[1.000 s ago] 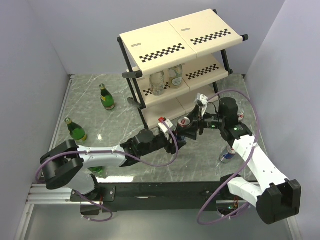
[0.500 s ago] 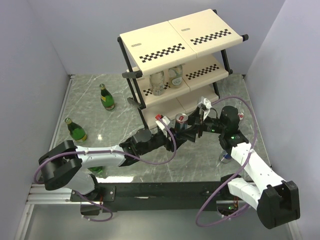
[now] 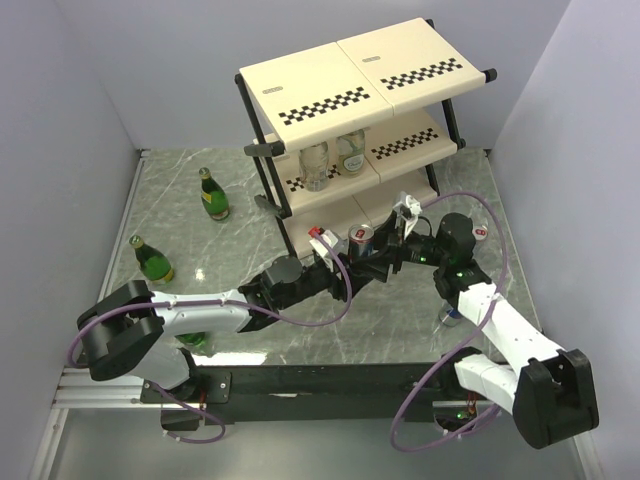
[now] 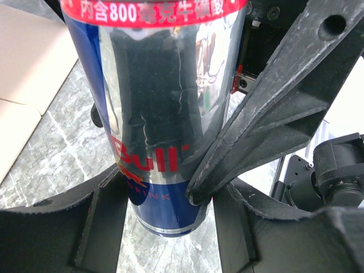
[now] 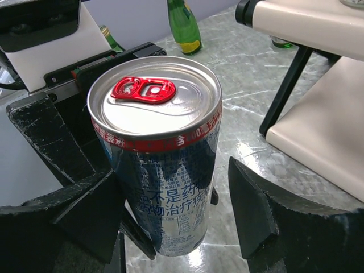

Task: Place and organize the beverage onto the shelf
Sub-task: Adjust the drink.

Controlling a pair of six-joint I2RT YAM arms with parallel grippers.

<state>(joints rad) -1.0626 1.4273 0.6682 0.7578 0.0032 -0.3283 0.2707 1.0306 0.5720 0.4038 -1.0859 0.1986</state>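
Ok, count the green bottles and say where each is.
3. The far green bottle stands left of the shelf; the middle green bottle nearer the left edge; the near green bottle mostly hidden beneath the left arm.

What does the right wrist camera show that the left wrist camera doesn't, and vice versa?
Only the right wrist view: the lid of the can with its red pull tab, a green bottle beyond it, and a black leg of the shelf. Only the left wrist view: the Bull lettering on the can's side. Both: the same can, the marble table and cream shelf panels; the left tool is shut on the can, the right tool open around it.
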